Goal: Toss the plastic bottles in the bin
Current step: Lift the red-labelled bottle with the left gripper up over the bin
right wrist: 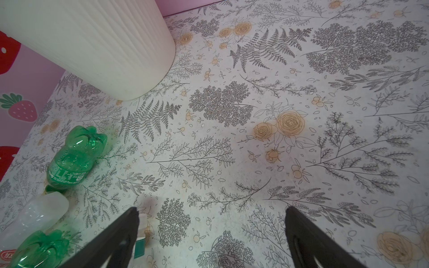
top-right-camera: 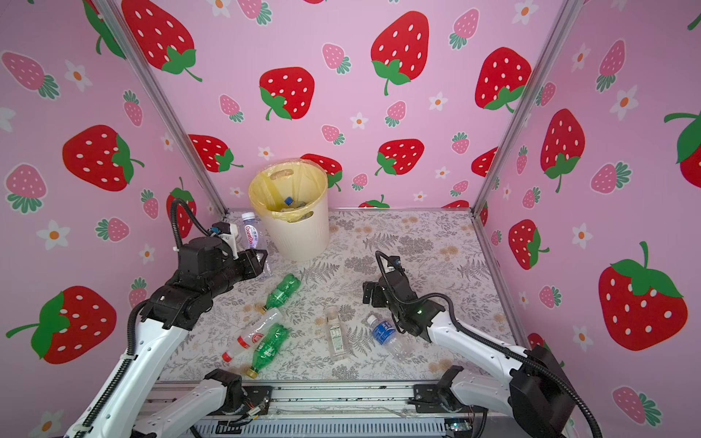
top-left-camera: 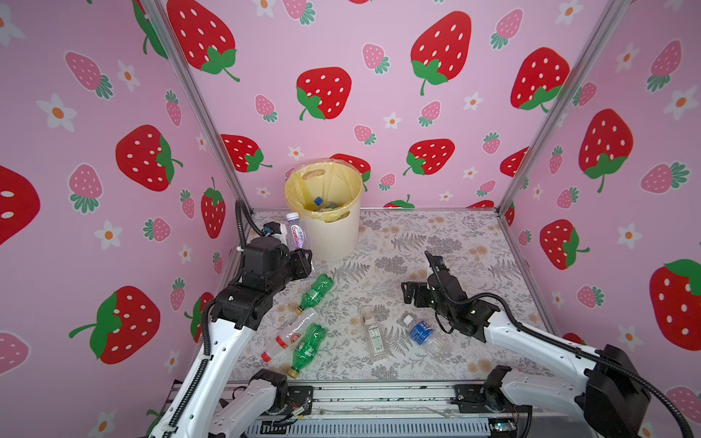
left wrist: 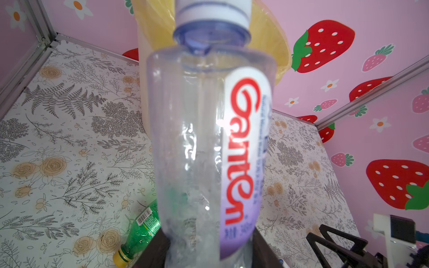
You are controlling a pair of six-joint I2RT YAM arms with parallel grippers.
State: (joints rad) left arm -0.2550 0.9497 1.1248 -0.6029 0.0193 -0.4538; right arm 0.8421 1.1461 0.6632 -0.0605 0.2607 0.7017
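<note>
A clear Ganten water bottle (left wrist: 209, 139), white cap up and red lettering on its white-and-purple label, stands nearly upright in the left claw (top-left-camera: 303, 263), whose fingers pinch the bottle at its base. In both top views the bottle hangs just beside the left wall of the bin (top-left-camera: 333, 235).

The cream, ribbed bin, lined with a yellowish bag (top-left-camera: 299, 182), stands at the back of the floral-print bench (top-left-camera: 436, 242). It already holds several bottles, with one blue cap (top-left-camera: 318, 201) showing among them.

Five more bottles lie on their sides on the bench in front of the bin:
- A green bottle (top-left-camera: 316, 290) with a yellow cap lies nearest the left claw.
- A clear red-labelled bottle (top-left-camera: 290, 333) and a second green bottle (top-left-camera: 307, 349) lie side by side closer to the front edge.
- A slim clear bottle (top-left-camera: 373, 333) with a pale label lies near the middle.
- A blue-labelled bottle (top-left-camera: 423, 333) lies just beside the right arm.

The right claw (right wrist: 211, 213) hangs above bare bench with its fingers spread wide, gripping nothing. It is well apart from the bin and near the cap end of the blue-labelled bottle.
</note>
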